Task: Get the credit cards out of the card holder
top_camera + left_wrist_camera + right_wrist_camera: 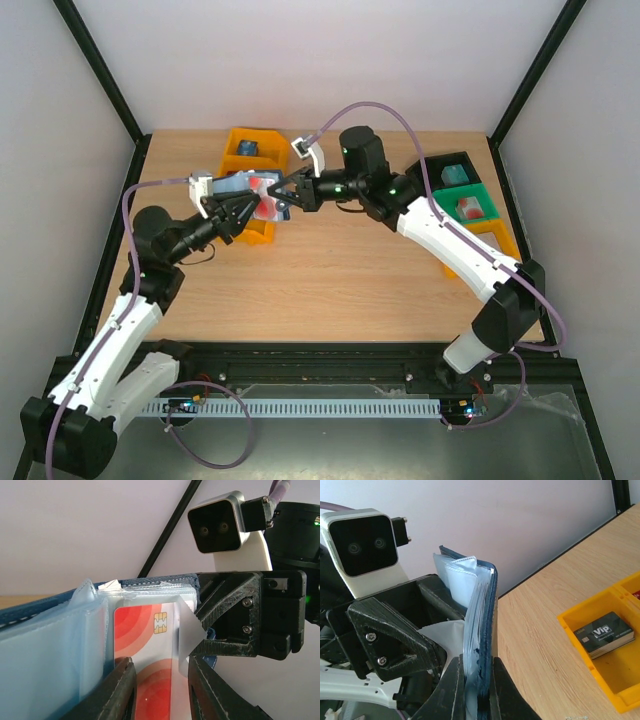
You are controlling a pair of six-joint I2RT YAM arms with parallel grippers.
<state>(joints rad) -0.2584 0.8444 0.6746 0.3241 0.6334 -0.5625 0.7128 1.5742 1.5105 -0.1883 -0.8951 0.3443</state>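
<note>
The card holder [487, 595] is navy with clear blue sleeves [50, 655] and hangs open above the table [240, 183]. My right gripper [477, 662] is shut on its cover and sleeves, also seen from above [283, 195]. A red credit card [145, 630] with a gold chip sits inside a sleeve, facing the left wrist camera. My left gripper [160, 662] is open, its fingers apart in front of the card's lower half; from above [245, 208] it meets the holder from the left. A stack of dark cards [605, 632] lies in the yellow bin.
The yellow bin [250, 133] stands at the back of the table, just behind the two grippers, its rim also in the right wrist view [570, 620]. A green bin [470, 185] with small items and another yellow tray [500, 238] sit at the right.
</note>
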